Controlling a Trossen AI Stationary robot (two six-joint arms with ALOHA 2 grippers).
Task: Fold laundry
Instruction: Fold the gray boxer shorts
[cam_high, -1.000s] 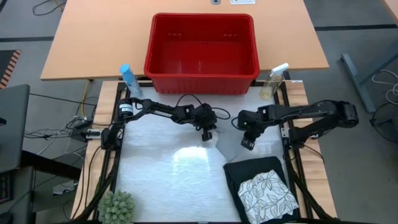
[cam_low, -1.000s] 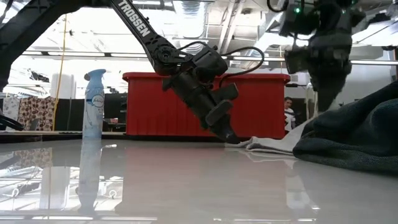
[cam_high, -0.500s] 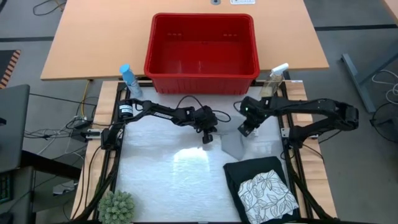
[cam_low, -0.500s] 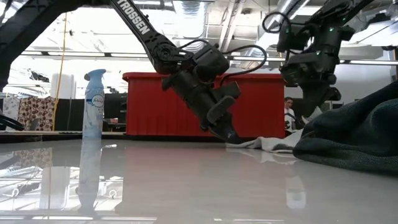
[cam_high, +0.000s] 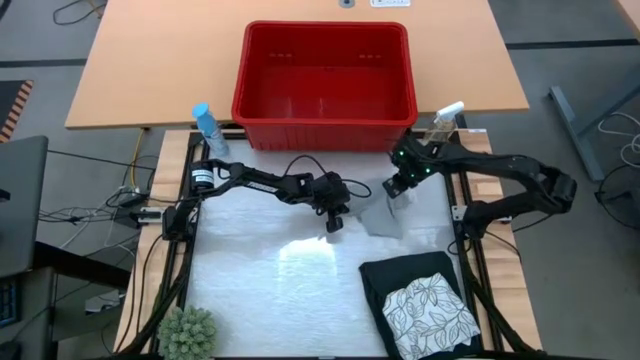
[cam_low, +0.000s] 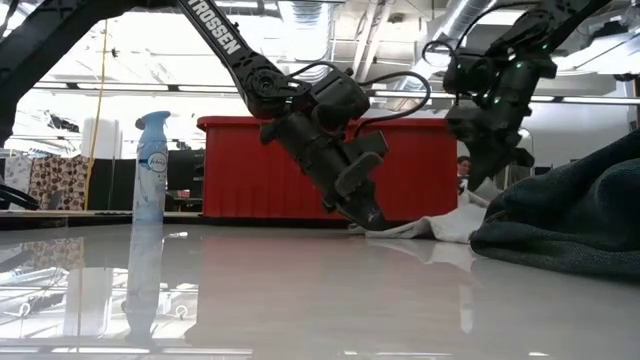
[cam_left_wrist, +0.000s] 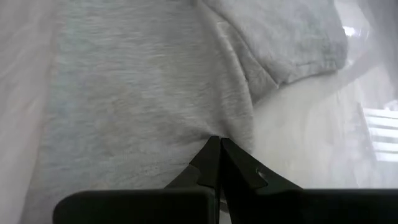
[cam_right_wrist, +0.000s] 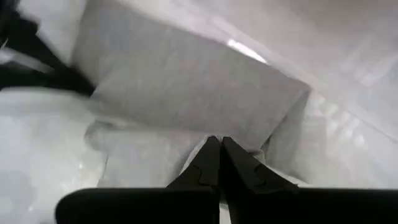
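The left tool (cam_high: 334, 222) is pressed onto one edge of the grey cloth (cam_high: 381, 217) on the desk (cam_high: 270, 290), its fingers clamped together on the fabric. The right tool (cam_high: 397, 190) is closed on the opposite edge, which is lifted toward the red basket (cam_high: 325, 72). Nearer the front, the jeans (cam_high: 410, 278) lie folded with the leaf-print cloth (cam_high: 428, 312) stacked on top.

A slip is judged possible: so little fabric is pinched that a pull by the right tool could drag the cloth free of the left, spoiling the fold.

Counted: two tools, three garments, one basket, two spray bottles (cam_high: 207, 128), one plant (cam_high: 188, 331).
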